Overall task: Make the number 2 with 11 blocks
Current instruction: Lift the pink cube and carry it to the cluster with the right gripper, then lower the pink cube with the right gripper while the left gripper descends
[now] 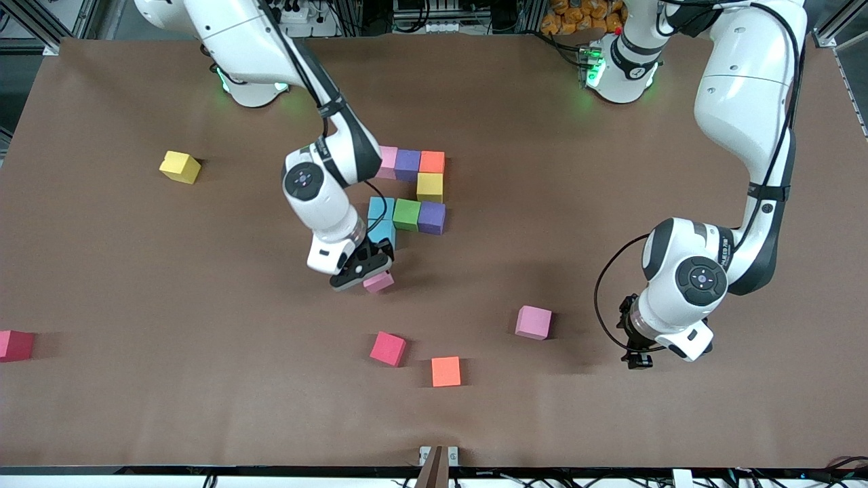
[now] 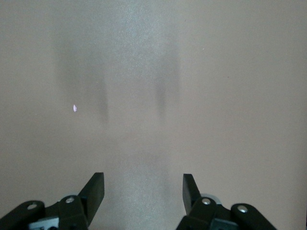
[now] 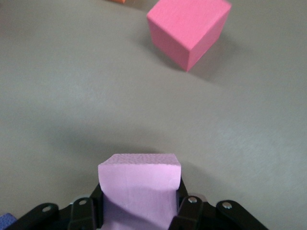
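I'm watching the right gripper (image 1: 369,270) clamping a pale pink block (image 1: 379,281), its fingers closed tight on the block's two sides; the right wrist view is showing that same pale pink block (image 3: 139,184) squeezed between the pads just above the brown table (image 1: 610,203). It is hanging over the table right at the near end of the pattern taking shape mid-table. That pattern is reading, from the row closest to the robots' bases, as a pink block (image 1: 388,158), a purple block (image 1: 407,162) and an orange block (image 1: 432,162) side by side, a yellow block (image 1: 429,186) touching the orange one on its camera side, then a row of blue block (image 1: 381,207), green block (image 1: 407,213) and second purple block (image 1: 431,217), with a second blue block (image 1: 382,232) continuing toward the camera, partly hidden by the right arm. Loose pieces are lying apart: a deep pink block (image 1: 388,348), a loose orange block (image 1: 445,371) just beside it, a lilac-pink block (image 1: 533,322) toward the left arm's end, a loose yellow block (image 1: 180,166) and a red block (image 1: 15,345) toward the right arm's end. The left gripper (image 2: 143,191) is waiting low over bare table at its own end, fingers partly spread and holding nothing.
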{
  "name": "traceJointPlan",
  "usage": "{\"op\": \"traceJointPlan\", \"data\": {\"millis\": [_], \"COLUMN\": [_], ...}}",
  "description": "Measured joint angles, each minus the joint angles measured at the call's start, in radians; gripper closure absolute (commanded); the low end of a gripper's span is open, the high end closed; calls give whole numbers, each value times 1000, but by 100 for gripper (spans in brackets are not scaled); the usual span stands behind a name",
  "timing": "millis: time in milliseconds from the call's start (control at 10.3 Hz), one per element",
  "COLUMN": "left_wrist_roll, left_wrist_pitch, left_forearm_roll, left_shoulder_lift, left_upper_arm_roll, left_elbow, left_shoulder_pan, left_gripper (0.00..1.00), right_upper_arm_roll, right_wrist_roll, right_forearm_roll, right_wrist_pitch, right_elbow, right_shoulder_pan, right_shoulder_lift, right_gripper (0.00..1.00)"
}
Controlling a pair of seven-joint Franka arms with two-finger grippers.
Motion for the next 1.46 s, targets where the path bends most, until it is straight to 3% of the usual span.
{"op": "traceJointPlan", "data": {"millis": [390, 878, 1463], "left_wrist_roll": [2, 139, 159], "left_wrist_pitch": [0, 3, 7], "left_forearm_roll": [0, -1, -69], "left_shoulder_lift": [1, 1, 12], "left_upper_arm_roll": [-1, -28, -52], "left_elbow": [0, 2, 30], "left_shoulder_pan": [-3, -53, -88], "left_gripper": [26, 26, 26], "right_upper_arm_roll": [-1, -3, -12], "right_wrist_roll": [63, 110, 126], "right_forearm_roll": [1, 2, 3], "right_wrist_pitch": [50, 54, 65], "right_elbow": [-79, -100, -101], "right_shoulder_pan": [26, 46, 46], "right_shoulder_lift": [-34, -35, -23], "right_gripper": [100, 100, 100]}}
